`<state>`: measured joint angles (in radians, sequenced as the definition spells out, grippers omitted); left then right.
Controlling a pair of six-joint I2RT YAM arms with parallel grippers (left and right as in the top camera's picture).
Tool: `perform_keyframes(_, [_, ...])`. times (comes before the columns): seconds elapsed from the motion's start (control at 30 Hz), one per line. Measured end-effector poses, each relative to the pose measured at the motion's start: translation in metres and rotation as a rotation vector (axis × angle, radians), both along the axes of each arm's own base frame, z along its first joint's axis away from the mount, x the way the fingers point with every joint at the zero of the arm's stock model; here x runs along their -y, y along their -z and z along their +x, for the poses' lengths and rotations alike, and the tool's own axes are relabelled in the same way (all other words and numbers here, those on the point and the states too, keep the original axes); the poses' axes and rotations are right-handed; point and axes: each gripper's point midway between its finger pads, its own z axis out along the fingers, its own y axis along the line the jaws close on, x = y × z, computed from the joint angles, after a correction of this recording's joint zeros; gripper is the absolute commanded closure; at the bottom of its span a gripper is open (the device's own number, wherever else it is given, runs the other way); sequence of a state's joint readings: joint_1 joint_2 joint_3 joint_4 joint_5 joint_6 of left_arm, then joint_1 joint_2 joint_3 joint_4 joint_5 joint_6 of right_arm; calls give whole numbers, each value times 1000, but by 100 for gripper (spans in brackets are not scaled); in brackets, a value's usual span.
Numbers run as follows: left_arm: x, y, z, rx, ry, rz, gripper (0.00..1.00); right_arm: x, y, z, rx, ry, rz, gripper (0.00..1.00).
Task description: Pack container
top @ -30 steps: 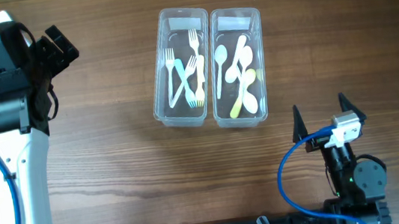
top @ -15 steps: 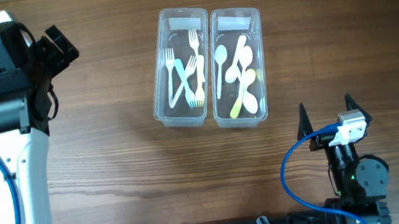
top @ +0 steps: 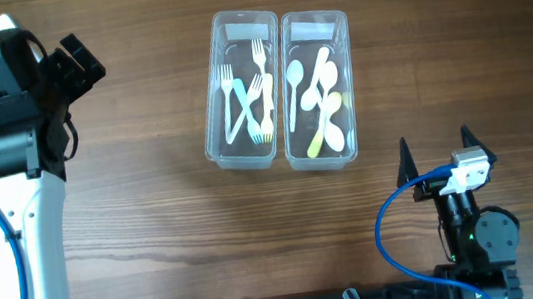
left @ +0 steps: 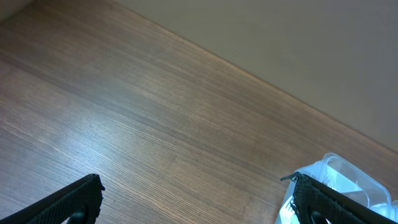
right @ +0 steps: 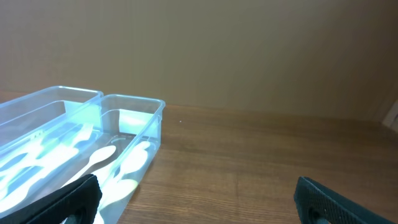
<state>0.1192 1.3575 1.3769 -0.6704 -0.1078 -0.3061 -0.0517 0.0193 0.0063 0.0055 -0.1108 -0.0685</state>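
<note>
Left gripper (left: 196,182) and right gripper (right: 198,183) gape empty; clear containers (top: 211,126) hold pale forks (top: 245,96), spoons (top: 319,93).

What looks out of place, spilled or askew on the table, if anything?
Nothing serious stands out. The fork bin and spoon bin sit side by side, with the forks and spoons inside them and none on the table. The fork bin is turned slightly. The left gripper and right gripper are open, away from both.

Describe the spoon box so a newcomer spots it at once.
On the wooden table, two clear plastic boxes sit side by side at the far middle. Take the box on the right arm's side: it holds spoons, one yellow-green, while its neighbour holds forks.
</note>
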Motion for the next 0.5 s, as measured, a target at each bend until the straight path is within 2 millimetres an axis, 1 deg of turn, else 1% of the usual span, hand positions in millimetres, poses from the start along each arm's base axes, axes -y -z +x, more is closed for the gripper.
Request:
perform_keyframes(0.33, [0,1,-1,-3,0,0,0,0,0,0,0,0,0,0])
perform_keyframes(0.4, [1,2,-9,-24,0,-3,0,0,0,0,-1,0,0,0])
perform_keyframes(0.47, [4,-14,-25,5,3,1,0,0,0,0,-1,0,0,0])
perform_keyframes(0.5, [10,-43,-46,81,12,9,0,0,0,0,-1,0,0,0])
